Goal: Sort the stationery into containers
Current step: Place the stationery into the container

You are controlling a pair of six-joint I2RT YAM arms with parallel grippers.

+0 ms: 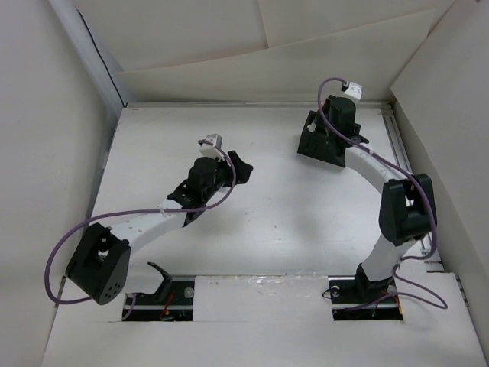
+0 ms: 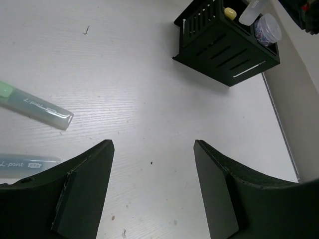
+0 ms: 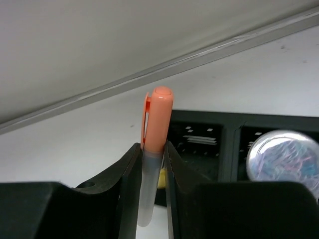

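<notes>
Clamped tight in the right gripper: orange-white marker, upright, orange cap above the fingertips, clear barrel pinched between them. Just behind it, black two-compartment box, near the far right corner of the worktop. Inside the compartment nearer the right edge, clear round tub of coloured paper clips; inside the other, yellow marker. Over the middle of the worktop, left gripper, spread wide, nothing between its fingers. Flat on the surface, on the side away from the right edge and well apart from the box: mint green marker and, closer to the fingers, light blue marker, partly hidden behind one finger.
</notes>
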